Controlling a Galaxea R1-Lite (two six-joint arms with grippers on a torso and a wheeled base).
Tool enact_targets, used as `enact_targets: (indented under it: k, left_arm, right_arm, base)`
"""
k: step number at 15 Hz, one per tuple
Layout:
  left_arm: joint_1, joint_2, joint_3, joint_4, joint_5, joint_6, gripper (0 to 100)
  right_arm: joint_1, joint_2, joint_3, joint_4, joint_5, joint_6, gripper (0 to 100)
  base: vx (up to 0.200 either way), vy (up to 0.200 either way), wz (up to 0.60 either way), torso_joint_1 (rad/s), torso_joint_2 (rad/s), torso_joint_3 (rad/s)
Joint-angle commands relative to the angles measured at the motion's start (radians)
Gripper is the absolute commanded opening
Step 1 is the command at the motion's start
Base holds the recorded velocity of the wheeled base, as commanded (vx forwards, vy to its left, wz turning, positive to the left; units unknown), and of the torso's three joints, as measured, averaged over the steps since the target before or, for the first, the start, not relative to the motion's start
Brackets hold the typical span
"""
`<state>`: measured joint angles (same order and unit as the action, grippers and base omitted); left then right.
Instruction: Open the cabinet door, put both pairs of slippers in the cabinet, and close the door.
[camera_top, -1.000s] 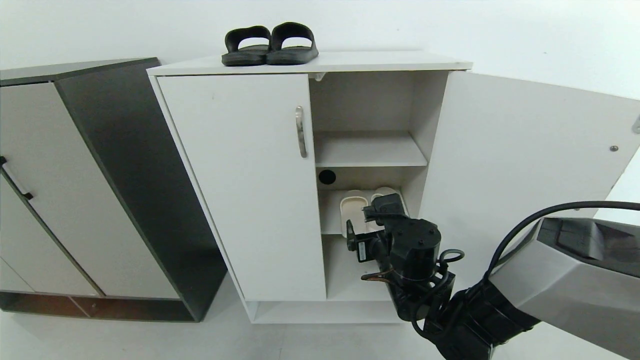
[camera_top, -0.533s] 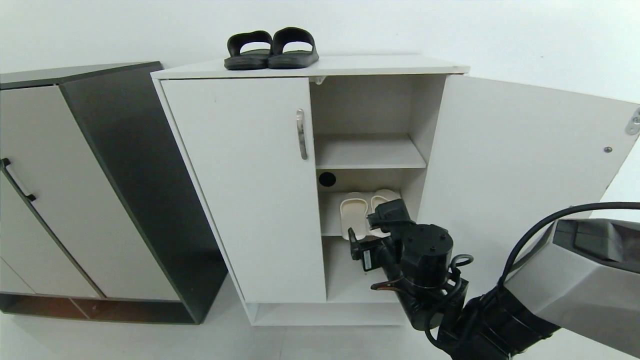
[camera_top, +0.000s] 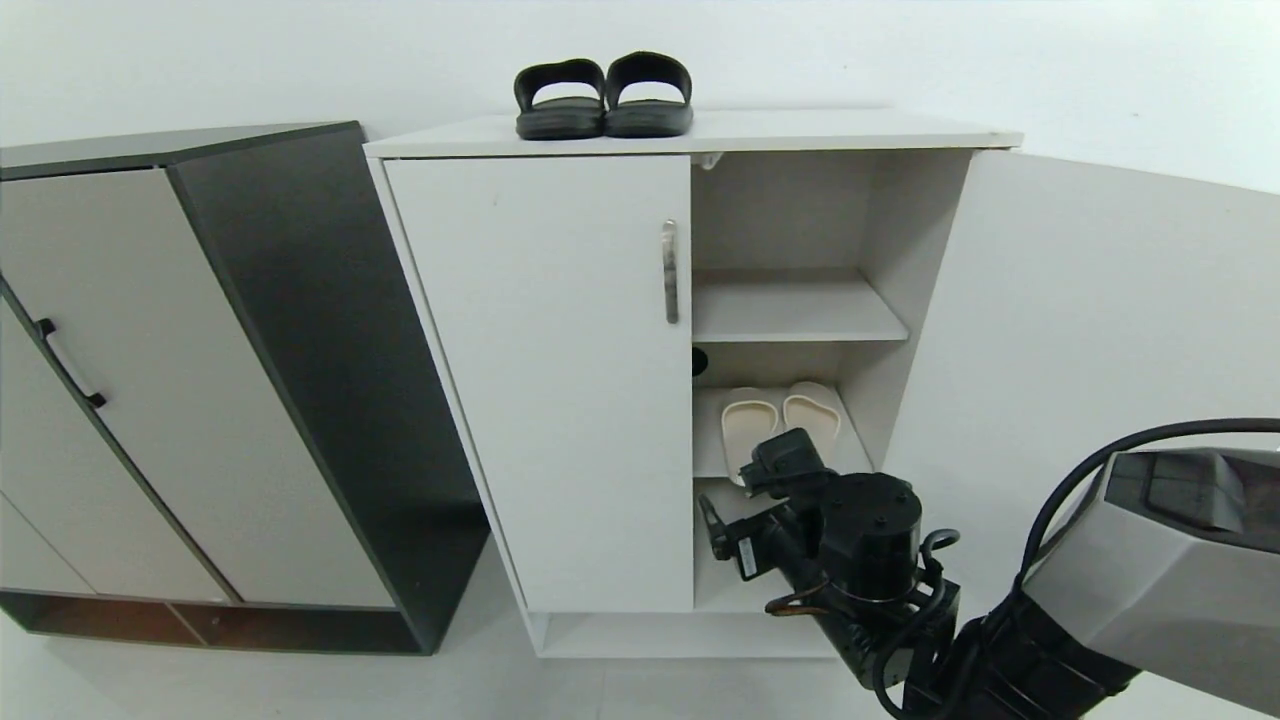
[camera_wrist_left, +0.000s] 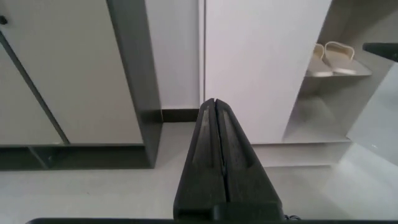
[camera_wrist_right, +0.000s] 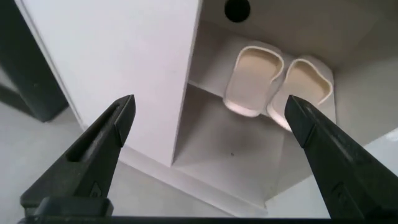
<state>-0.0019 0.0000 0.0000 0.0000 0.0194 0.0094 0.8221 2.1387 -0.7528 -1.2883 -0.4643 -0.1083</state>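
Over at the white cabinet (camera_top: 700, 130), seen from the head, the whole picture has slid sideways during the last second. That is the camera turning, not the furniture moving. The real change is the right end effector (camera_top: 745, 490): a second ago it overlapped the white slippers (camera_top: 780, 420), and now it has moved, mostly on the level, but still overlaps their near ends. The pale pair sits side by side on the middle shelf (camera_top: 860, 455), beside the open door (camera_top: 1100, 350), which swings wide to the right. The black slippers (camera_top: 603, 97) sit on the cabinet's top, above the closed door (camera_top: 550, 380). From the left wrist, the left end effector (camera_wrist_left: 215, 109) has its fingers pressed together with nothing between them. It is well above the floor (camera_wrist_left: 93, 193), facing the corner where the dark cabinet (camera_wrist_left: 134, 74) meets the white one, with the pale pair well off on its shelf. From the right wrist, the fingers of the right end effector (camera_wrist_right: 210, 106) are spread wide and empty, and the pale pair lies beyond their tips. To my eye the first pair is delivered and let go. The black pair comes next, and the door is closed last.
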Motion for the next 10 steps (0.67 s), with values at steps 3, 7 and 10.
enact_targets:
  k: [3, 7, 10]
  left_arm:
    - [0.000, 0.002, 0.000, 0.000, -0.001, 0.000, 0]
    - [0.000, 0.002, 0.000, 0.000, -0.001, 0.000, 0]
    - [0.000, 0.002, 0.000, 0.000, -0.001, 0.000, 0]
  right_arm:
    - [-0.006, 0.003, 0.007, -0.008, 0.003, -0.002, 100]
    - [-0.012, 0.004, 0.010, -0.025, 0.027, -0.002, 100]
    - [-0.026, 0.018, 0.018, -0.052, 0.030, -0.028, 100]
  base:
    - [0.000, 0.200, 0.00, 0.002, 0.00, 0.002]
    - [0.000, 0.200, 0.00, 0.006, 0.00, 0.002]
    - [0.000, 0.067, 0.00, -0.001, 0.00, 0.001]
